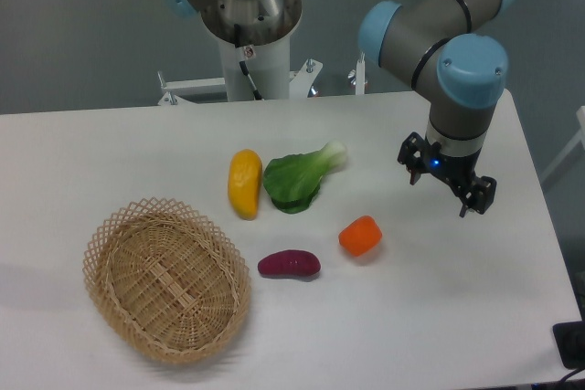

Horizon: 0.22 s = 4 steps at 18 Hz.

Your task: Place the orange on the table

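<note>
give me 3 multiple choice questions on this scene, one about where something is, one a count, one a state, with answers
1. Where does the orange lie?
A. in the basket
B. on the table, right of the purple sweet potato
C. between the gripper's fingers

2. How many food items lie on the table?
A. two
B. four
C. six

3. What does the wicker basket hold?
A. nothing
B. the yellow fruit
C. the leafy green

Answers:
1 B: the orange rests on the white tabletop just right of the purple sweet potato, apart from the gripper.
2 B: yellow fruit, leafy green, sweet potato and orange.
3 A: only its woven bottom shows inside.
</note>
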### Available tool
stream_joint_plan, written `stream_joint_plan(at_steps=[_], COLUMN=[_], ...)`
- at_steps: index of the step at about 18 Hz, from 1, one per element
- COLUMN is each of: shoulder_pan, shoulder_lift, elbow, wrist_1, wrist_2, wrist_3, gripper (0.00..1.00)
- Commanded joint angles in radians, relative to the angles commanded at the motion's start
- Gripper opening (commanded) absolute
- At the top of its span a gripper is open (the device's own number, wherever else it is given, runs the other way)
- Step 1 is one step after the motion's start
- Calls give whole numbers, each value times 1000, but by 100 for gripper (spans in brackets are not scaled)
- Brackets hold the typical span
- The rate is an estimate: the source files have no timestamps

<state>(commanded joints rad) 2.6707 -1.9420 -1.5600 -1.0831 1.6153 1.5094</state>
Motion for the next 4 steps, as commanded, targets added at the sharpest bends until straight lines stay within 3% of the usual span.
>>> stream_joint_plan(at_steps=[4], shoulder_pan=[0], shoulder_lift=[0], elbow=[-6], wrist_1=[2], wrist_2=[-3], wrist_3=[0], gripper=[100])
